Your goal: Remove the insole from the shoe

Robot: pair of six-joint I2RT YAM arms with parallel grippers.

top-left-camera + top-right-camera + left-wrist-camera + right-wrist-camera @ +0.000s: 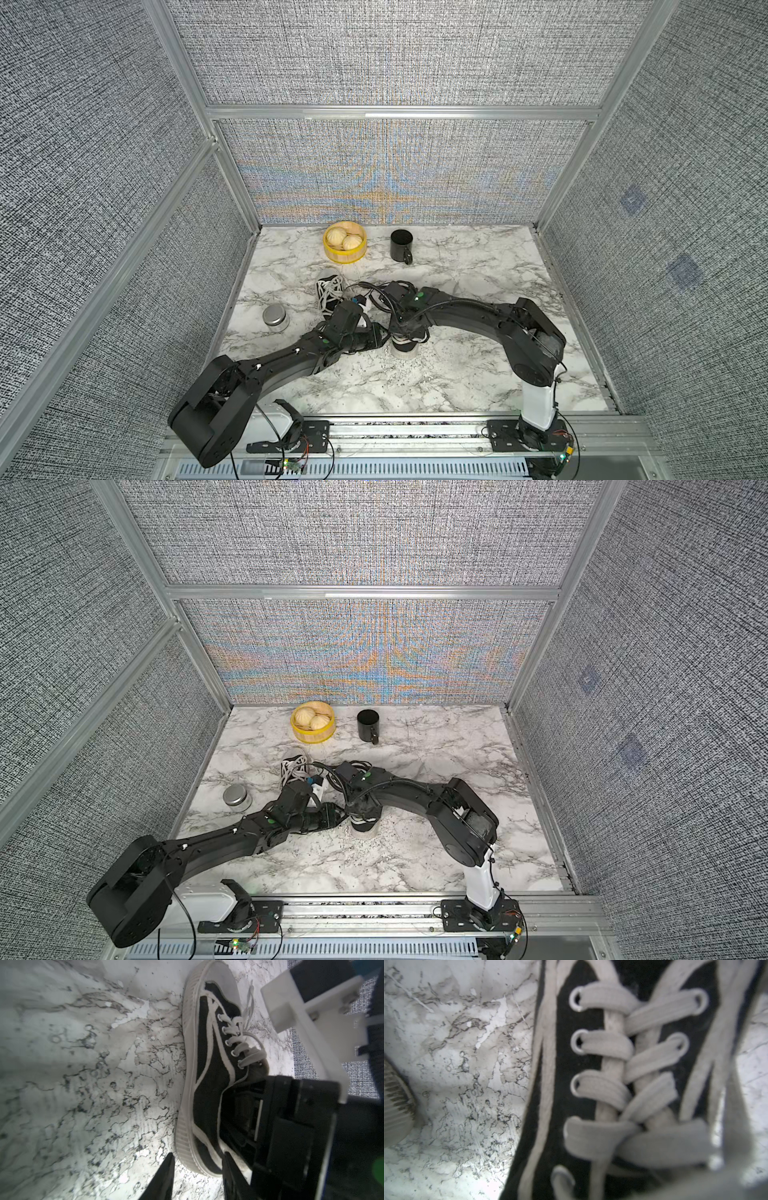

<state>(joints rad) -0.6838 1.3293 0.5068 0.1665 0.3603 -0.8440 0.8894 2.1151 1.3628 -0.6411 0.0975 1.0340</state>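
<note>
A black canvas shoe [207,1076] with white laces and a white ribbed sole lies on the marble table, its toe toward the back. In both top views only its heel shows past the two arm ends. My left gripper [199,1180] is open at the heel. One finger [164,1178] stands off the sole and the other finger [234,1178] lies against the heel's inner edge. My right gripper [251,1109] reaches down into the shoe's opening, its fingertips hidden; the right wrist view shows the laces [623,1059] close up. The insole is hidden.
At the back stand a yellow steamer basket [332,254] with two buns and a black mug [401,246]. A metal tin [275,318] sits left of the shoe. The shoe's white ribbed heel shows under the right arm. Grey walls close in three sides.
</note>
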